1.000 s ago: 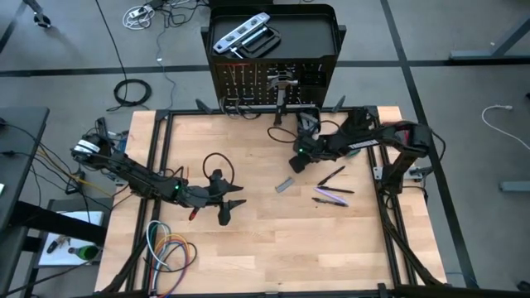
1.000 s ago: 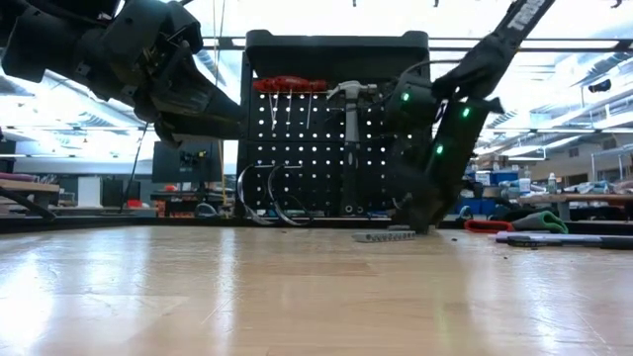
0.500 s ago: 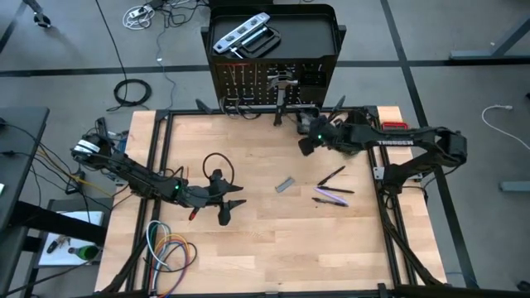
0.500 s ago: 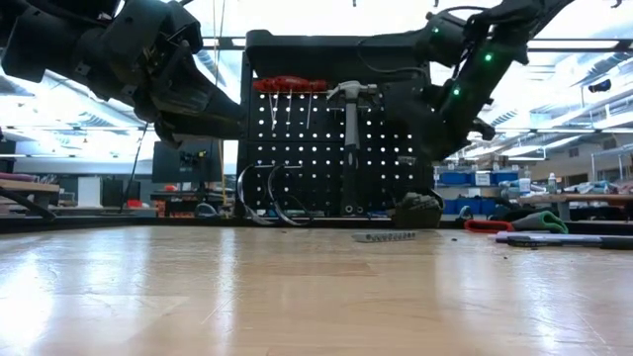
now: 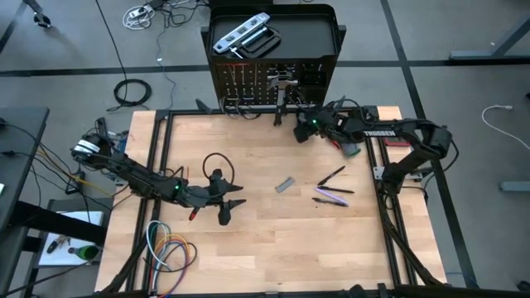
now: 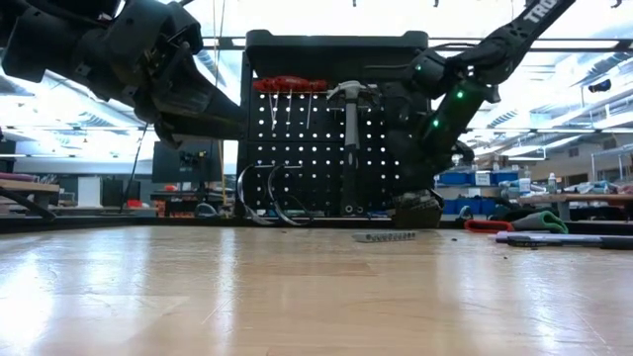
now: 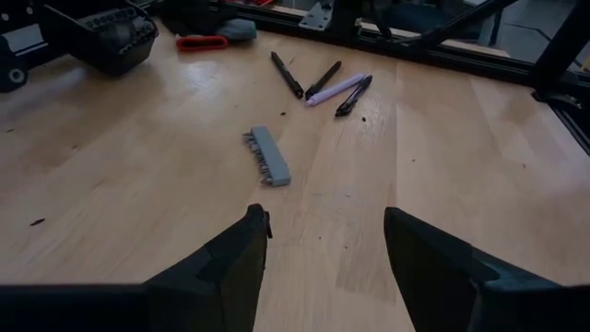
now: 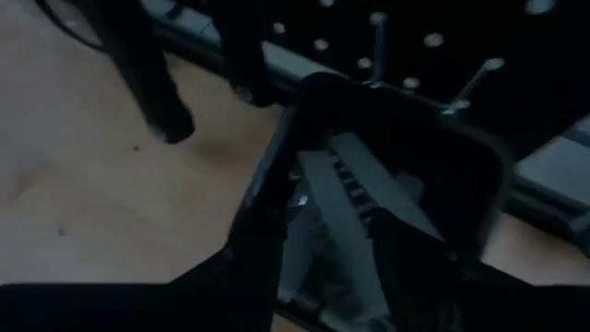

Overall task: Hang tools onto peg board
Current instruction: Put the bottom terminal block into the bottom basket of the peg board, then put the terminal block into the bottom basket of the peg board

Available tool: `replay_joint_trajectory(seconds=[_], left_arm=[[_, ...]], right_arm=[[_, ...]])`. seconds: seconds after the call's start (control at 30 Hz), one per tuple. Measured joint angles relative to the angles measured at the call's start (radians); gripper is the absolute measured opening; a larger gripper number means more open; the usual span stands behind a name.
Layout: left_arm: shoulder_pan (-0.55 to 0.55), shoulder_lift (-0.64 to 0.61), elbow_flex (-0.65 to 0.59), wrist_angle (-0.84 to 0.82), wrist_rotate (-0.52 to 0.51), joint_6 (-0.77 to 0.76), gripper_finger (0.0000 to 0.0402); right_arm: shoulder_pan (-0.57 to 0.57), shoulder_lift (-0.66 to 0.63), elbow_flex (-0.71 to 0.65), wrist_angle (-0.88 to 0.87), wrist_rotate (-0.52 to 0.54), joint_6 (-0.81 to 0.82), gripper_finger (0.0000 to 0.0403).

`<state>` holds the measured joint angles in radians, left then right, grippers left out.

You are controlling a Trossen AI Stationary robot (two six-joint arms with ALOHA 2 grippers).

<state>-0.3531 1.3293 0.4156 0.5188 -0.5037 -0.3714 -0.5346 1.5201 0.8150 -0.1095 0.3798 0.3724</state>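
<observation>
The black peg board (image 6: 336,148) stands upright at the table's far edge. On its pegs hang a red-handled tool (image 6: 287,85) and a hammer (image 6: 348,99). A silver level (image 5: 240,35) lies on the stand's top tray. My right gripper (image 5: 303,130) hovers open at the board's right foot. It is just over a black boxy thing (image 6: 415,210) with grey toothed metal inside (image 8: 355,175), which rests on the table. My left gripper (image 7: 323,217) waits open over the table's left middle, with nothing between its fingers. My right gripper slants down from the table's right, close over the black boxy thing's top rim (image 8: 396,92). I cannot tell whether it touches it.
On the table lie a grey bit holder (image 5: 284,185), black pens (image 5: 331,176) and a purple pen (image 5: 331,197). A red-handled tool (image 5: 397,142) lies by the right arm. A black cable loop (image 5: 217,165) and coloured coiled cables (image 5: 170,248) lie at the left.
My right gripper has risen from the table near its middle. It has swung toward the far edge to the foot of the peg board and now tips less steeply. The black boxy thing has stayed where it was.
</observation>
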Motion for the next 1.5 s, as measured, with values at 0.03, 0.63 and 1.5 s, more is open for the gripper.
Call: replay_joint_trajectory(seconds=[0.03, 0.63, 1.5], left_arm=[[0.000, 0.000, 0.000, -0.002, 0.000, 0.000, 0.0218], [0.000, 0.000, -0.001, -0.006, 0.011, -0.007, 0.0218], [0.000, 0.000, -0.001, 0.010, -0.026, 0.084, 0.0218]], right_arm=[[0.000, 0.001, 0.000, 0.001, -0.011, -0.001, 0.0184], [0.405, -0.119, 0.002, -0.132, -0.299, -0.107, 0.0261], [0.470, 0.065, 0.002, -0.124, -0.335, -0.312, 0.0311]])
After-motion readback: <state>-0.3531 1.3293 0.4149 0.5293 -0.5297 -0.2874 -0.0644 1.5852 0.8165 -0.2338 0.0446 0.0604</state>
